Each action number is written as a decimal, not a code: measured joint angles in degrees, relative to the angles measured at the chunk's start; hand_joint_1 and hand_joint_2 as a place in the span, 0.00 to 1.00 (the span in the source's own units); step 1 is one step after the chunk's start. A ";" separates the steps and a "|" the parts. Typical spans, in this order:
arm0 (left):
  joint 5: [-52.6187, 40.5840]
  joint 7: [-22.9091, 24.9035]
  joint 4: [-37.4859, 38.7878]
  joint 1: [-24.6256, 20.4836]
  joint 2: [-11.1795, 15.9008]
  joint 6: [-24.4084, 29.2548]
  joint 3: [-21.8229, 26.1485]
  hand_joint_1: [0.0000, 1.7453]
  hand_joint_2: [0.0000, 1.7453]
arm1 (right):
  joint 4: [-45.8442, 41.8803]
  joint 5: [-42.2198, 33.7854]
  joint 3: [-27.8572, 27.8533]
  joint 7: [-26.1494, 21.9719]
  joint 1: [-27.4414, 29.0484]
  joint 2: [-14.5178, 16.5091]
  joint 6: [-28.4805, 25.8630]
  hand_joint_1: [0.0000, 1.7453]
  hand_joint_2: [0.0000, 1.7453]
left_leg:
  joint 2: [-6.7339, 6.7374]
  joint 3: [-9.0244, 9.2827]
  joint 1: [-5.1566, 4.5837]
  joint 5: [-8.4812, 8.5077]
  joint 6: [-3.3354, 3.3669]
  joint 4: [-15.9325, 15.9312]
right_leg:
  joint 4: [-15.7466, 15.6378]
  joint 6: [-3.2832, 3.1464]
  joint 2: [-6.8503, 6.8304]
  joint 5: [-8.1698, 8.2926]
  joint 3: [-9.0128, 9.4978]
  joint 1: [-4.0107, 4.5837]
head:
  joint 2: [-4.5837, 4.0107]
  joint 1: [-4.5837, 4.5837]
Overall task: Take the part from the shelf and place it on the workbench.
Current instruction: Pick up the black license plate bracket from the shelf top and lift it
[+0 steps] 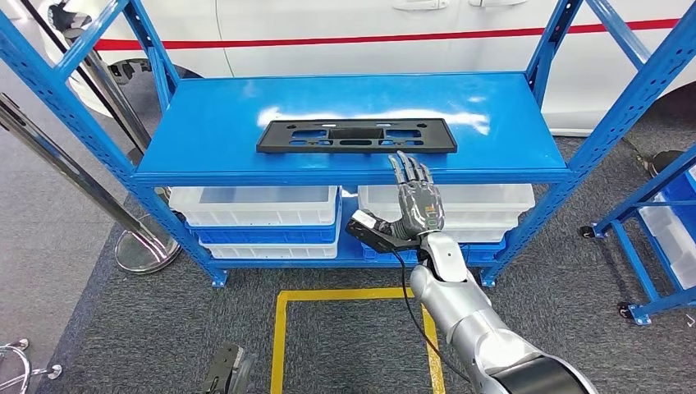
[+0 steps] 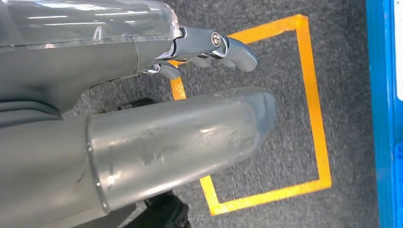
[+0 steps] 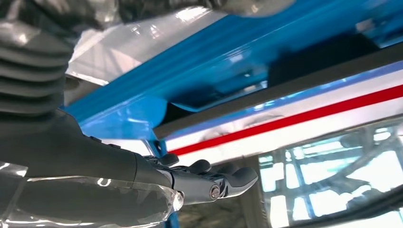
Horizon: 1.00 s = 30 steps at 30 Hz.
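While the right hand [image 1: 417,205] rises in front of the blue shelf [image 1: 205,139], the head view shows its fingers [image 1: 410,171] straight and spread, tips at the shelf's front edge just beside the part [image 1: 356,136], holding nothing. The part is a flat black rectangular plate with cut-out slots, lying lengthwise near the front of the glossy painted deck, which probably makes it easy to reach from the standing spot marked by the yellow floor square [image 1: 283,328]. Under the deck sit translucent white bins [image 1: 254,205] on blue trays, and a white car body [image 1: 369,25] with a red stripe stands behind. No workbench can be seen.

From the left wrist view, the left hand [image 2: 180,133] hangs over coarse grey carpet [image 2: 285,95] and the yellow tape outline [image 2: 313,109]; its smooth grey thumb lies extended and the metal-jointed fingers [image 2: 233,47] are slightly curled and apart, with nothing in them.

In the right wrist view, the right hand's [image 3: 190,180] dark fingers [image 3: 235,178] reach out loose and empty below the blue shelf lip [image 3: 214,71], whose dark edge line I judge to be the part's rim, not yet touched.
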 joint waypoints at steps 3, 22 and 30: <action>-0.47 0.00 -0.01 -0.19 0.01 -0.02 0.00 0.00 0.00 | 0.25 0.14 -3.21 -0.38 -0.04 0.01 0.00 0.00 1.00 | 0.14 5.35 -0.39 4.04 1.09 -11.01 | -0.06 0.40 -0.01 -0.05 0.12 0.19 | 0.00 0.00; -1.84 -0.64 -0.01 -0.42 -0.25 -1.83 -0.07 0.00 0.00 | 1.76 5.74 -11.44 1.13 0.02 -0.32 -0.02 0.00 1.00 | -0.16 6.40 -0.49 3.52 0.75 -12.86 | -0.55 1.05 0.35 -0.68 0.59 0.01 | 0.00 0.04; -1.86 -0.72 -0.01 -0.06 -0.24 -1.92 -0.11 0.00 0.00 | 1.21 5.75 -12.09 0.75 0.58 -0.09 -0.01 0.00 1.00 | 0.05 -3.79 -0.18 1.36 -0.35 2.52 | -0.77 -0.08 0.32 -3.63 4.62 -0.06 | 0.00 -0.01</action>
